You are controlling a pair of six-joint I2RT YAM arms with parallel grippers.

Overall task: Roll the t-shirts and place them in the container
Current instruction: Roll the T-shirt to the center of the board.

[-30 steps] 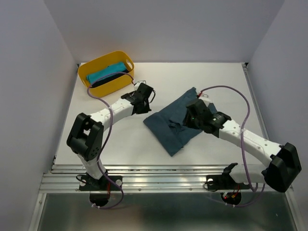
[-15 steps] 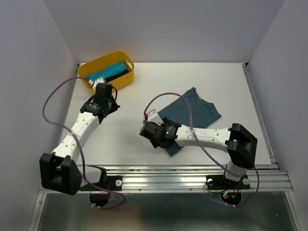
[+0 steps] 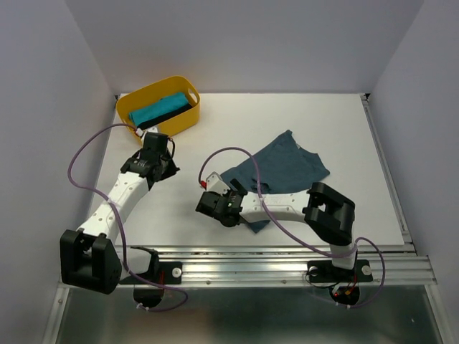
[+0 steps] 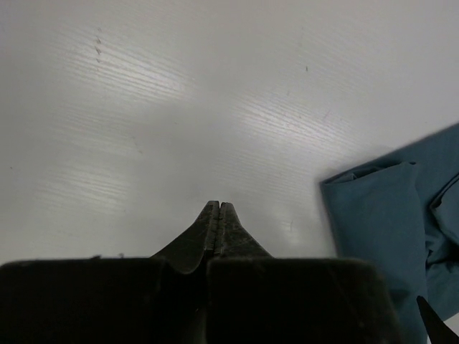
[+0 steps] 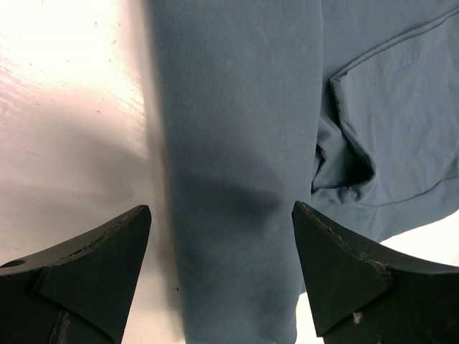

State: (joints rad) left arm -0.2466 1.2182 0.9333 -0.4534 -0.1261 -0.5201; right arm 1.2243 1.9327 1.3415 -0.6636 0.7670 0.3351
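Note:
The slate-blue t-shirt (image 3: 287,166) lies flat on the table right of centre, its near-left side folded into a long strip (image 5: 237,129). My right gripper (image 3: 215,203) hovers over that strip's near end, open, the jaws (image 5: 221,208) straddling the cloth without touching it. My left gripper (image 3: 166,165) hangs over bare table left of the shirt, shut on nothing (image 4: 219,206); the shirt's edge (image 4: 380,229) shows at the right of its wrist view. A turquoise t-shirt (image 3: 159,110) and a black one (image 3: 171,117) lie rolled in the tub.
The yellow oval tub (image 3: 147,94) stands at the back left corner of the white table (image 3: 237,122). Purple cables loop off both arms. A metal rail (image 3: 237,258) runs along the near edge, and grey walls close in the sides.
My right gripper left the shirt's middle, swung to its near-left edge and opened. The shirt still lies where it was. My left gripper drew back leftward toward the tub, still shut.

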